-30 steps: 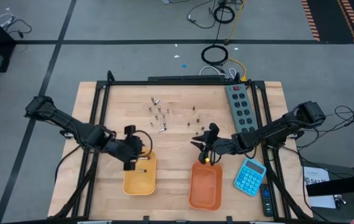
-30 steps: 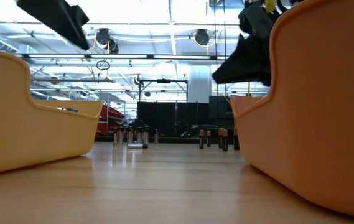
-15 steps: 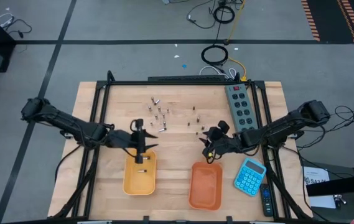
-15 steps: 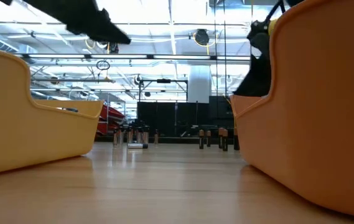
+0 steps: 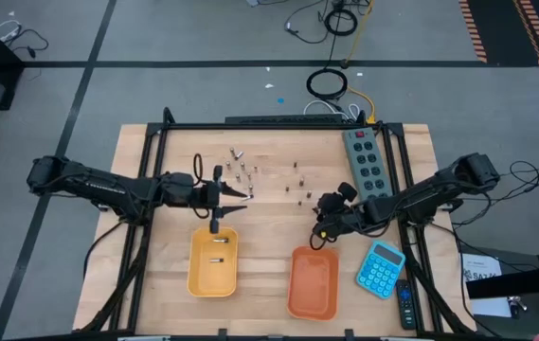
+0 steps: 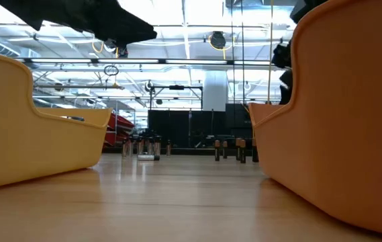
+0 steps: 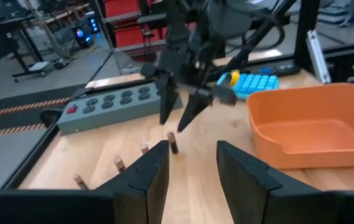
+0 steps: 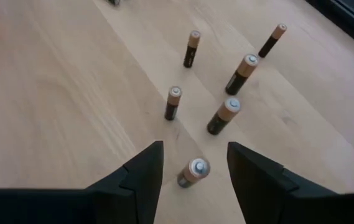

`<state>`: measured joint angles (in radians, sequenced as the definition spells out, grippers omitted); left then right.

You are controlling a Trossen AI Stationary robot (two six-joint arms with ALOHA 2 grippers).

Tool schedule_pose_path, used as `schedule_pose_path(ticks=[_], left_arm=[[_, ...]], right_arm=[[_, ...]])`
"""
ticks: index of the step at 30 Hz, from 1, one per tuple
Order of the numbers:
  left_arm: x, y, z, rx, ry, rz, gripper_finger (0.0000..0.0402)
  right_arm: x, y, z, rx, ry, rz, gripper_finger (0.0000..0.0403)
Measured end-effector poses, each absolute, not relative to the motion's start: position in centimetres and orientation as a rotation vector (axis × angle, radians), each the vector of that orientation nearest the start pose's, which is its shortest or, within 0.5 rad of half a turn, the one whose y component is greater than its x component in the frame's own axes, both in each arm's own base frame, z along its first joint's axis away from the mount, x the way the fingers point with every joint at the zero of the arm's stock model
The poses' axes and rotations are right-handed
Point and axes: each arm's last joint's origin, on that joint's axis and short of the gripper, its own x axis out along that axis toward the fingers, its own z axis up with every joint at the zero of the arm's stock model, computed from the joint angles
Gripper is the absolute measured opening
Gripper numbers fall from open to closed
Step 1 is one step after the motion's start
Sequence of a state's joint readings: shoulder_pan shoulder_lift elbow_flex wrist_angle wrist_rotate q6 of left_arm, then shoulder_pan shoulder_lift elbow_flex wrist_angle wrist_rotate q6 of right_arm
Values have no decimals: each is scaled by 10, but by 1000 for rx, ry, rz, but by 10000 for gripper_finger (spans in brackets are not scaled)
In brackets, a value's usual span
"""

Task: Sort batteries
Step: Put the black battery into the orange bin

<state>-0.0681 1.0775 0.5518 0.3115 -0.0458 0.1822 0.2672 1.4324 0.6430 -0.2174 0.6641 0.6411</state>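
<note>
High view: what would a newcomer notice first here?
Two bright trays, a yellow tray and an orange tray, sit side by side at the table's near edge. Beyond them small batteries stand scattered in mid-table, with the left tool and the right tool reaching toward them, both open and empty.

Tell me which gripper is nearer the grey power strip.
Right. The right gripper hovers just beside the grey power strip; the left gripper is farther across the table, above the yellow tray.

A wooden surface (image 5: 269, 237) held scattered batteries (image 5: 242, 173), a yellow tray (image 5: 213, 262), an orange tray (image 5: 313, 281), a power strip (image 5: 365, 164) and a blue calculator (image 5: 381, 268).
</note>
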Motion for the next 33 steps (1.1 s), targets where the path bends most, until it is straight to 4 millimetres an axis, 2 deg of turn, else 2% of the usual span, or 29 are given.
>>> schedule_pose_path(ticks=[7,14,22,27,33], left_arm=[[231,-13,247,190,189,-48,144],[231,-14,247,170,187,-91,144],[232,-11,247,167,183,-78,144],[232,-10,247,164,183,-74,144],[233,-10,255,164,109,-72,144]], right_arm=[[247,48,142,98,750,-659,164],[232,44,118,170,673,-655,164],[227,35,110,201,608,-632,159],[228,34,111,208,563,-592,126],[227,34,110,199,570,-583,62]])
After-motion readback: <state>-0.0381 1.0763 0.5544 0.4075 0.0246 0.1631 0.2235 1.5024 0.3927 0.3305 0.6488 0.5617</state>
